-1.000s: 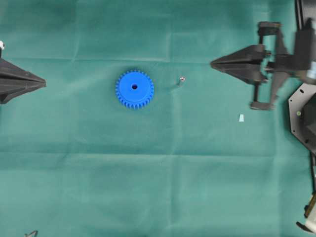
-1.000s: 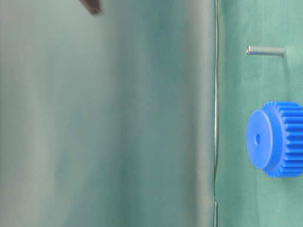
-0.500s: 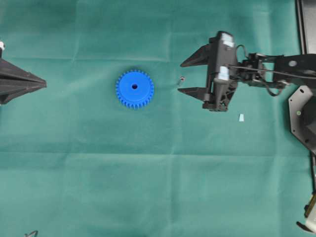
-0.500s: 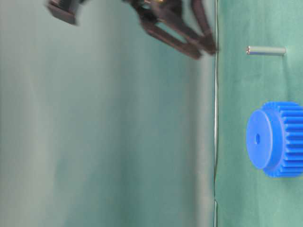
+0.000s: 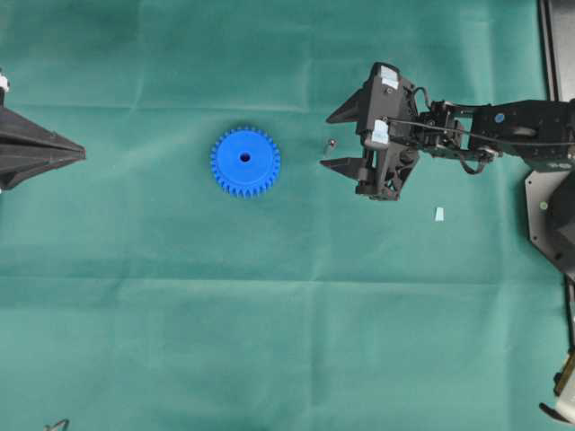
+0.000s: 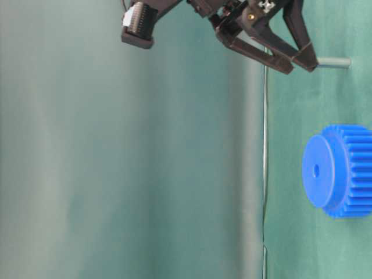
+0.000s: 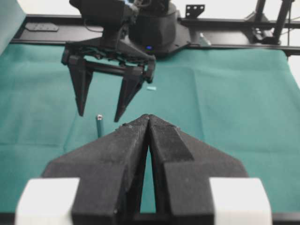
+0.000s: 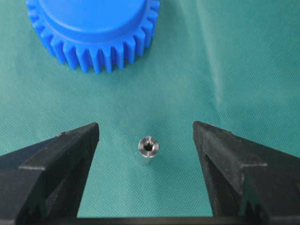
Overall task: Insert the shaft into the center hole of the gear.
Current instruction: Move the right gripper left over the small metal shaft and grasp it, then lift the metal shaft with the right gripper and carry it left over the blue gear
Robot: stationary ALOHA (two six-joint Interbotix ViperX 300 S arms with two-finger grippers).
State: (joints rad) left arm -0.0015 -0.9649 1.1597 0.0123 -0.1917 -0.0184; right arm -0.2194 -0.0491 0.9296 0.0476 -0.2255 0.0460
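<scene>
The blue gear (image 5: 245, 162) lies flat on the green cloth with its center hole (image 5: 244, 157) facing up; it also shows in the table-level view (image 6: 340, 171) and the right wrist view (image 8: 93, 28). The small silvery shaft (image 5: 330, 144) stands upright to the gear's right. My right gripper (image 5: 328, 142) is open, one finger on each side of the shaft (image 8: 148, 146) without touching it. In the table-level view a fingertip (image 6: 311, 63) hides the top of the shaft (image 6: 340, 62). At the far left my left gripper (image 5: 81, 154) is shut and holds nothing.
A small pale scrap (image 5: 439, 214) lies on the cloth to the right of the right gripper. Black arm bases and frame stand along the right edge (image 5: 552, 215). Green cloth covers the table around the gear.
My right gripper has opened, swung left and come down so that its fingers straddle the shaft. The gear, the shaft and the left gripper have not moved.
</scene>
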